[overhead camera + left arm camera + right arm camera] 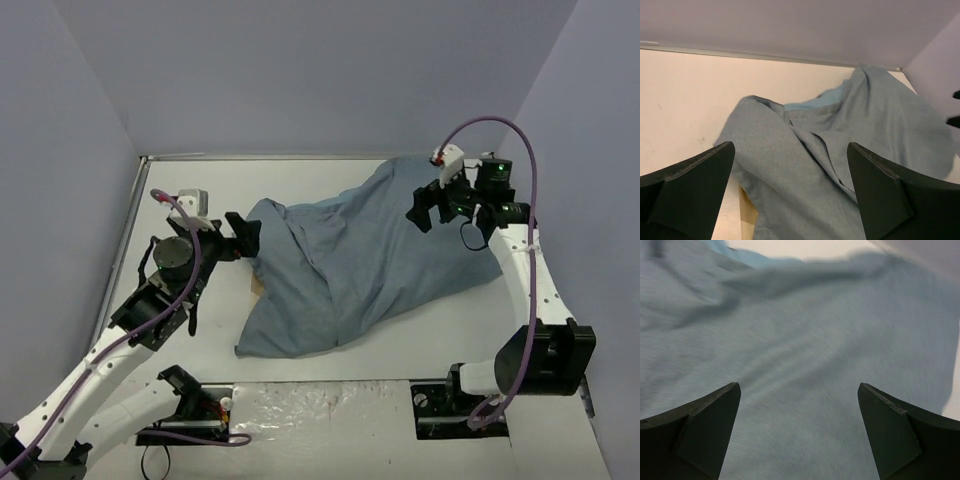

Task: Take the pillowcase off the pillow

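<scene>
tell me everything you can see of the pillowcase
The pillowcase is soft, plain grey-blue cloth, crumpled into long folds, with a lighter blue strip at one far fold. It lies slanted across the white table, from near left to far right. The left fingers and right fingers stand open at its two ends, gripping none of it.

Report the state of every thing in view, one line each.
pillowcase: rumpled, lying flat, plain grey-blue face up, not held.
pillow: covered by the pillowcase; only a tan sliver shows at one edge.
left tool: open, at one end of the pillowcase, holding nothing.
right tool: open, above the opposite end, holding nothing.
</scene>
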`<state>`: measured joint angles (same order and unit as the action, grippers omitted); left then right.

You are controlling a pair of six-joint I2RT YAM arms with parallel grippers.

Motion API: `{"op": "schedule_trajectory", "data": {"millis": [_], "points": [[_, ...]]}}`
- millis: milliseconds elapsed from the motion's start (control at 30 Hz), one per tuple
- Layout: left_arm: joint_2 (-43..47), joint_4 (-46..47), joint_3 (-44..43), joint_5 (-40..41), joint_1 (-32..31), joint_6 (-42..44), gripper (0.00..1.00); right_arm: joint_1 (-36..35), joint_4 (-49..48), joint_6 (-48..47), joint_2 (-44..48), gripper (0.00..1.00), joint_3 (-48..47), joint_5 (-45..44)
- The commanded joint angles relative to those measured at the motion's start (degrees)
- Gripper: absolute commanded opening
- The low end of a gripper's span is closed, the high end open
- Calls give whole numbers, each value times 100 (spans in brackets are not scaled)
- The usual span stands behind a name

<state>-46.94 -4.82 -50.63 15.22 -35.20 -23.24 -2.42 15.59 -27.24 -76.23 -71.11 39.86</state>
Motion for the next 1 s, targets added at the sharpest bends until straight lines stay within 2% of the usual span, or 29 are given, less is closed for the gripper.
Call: {"op": "schedule_trajectory", "data": {"millis": [0,67,167,300,400,500,533,600,633,667,700,733,800,833,933,967], "points": [[-96,-950,308,-1220,31,-503,95,785,-127,816,-208,100,212,-221],[-123,-916,457,-1407,57,-864,95,1163,-162,1001,-287,100,282,-661],[-123,-425,922,-1513,153,-1550,95,1681,-171,1054,-384,100,378,-725],[-192,611,1783,-2040,443,-2419,97,1920,-180,932,-735,99,554,-821],[-543,1113,1969,-2550,619,-2632,97,2026,-188,923,-1156,96,572,-638],[-1132,1990,2101,-3094,777,-2738,97,2087,-197,931,-1710,84,414,-497],[-1290,2220,2127,-3435,839,-2773,98,2105,-197,931,-1851,76,370,-453],[-1738,2869,2163,-3710,988,-2887,100,2157,-197,923,-2185,68,247,-356],[-1862,2994,2154,-3841,1032,-2931,97,2166,-188,905,-2316,58,229,-260],[-2063,3091,2137,-3886,1068,-2923,92,2175,-188,879,-2353,52,238,-233],[-2152,3075,2093,-3904,1120,-2914,88,2184,-188,827,-2362,40,256,-215],[-2223,3057,2058,-3922,1155,-2879,75,2193,-188,791,-2353,34,264,-145],[-2425,3083,2048,-4001,1234,-2843,62,2228,-188,712,-2266,22,343,-110],[-2478,3110,2066,-4010,1261,-2843,43,2245,-188,686,-2152,19,361,-92],[-2601,3127,2136,-4062,1401,-2826,19,2377,-188,589,-1880,9,431,-145],[-2584,3127,2163,-4071,1419,-2826,7,2421,-197,571,-1826,7,431,-171]]}}
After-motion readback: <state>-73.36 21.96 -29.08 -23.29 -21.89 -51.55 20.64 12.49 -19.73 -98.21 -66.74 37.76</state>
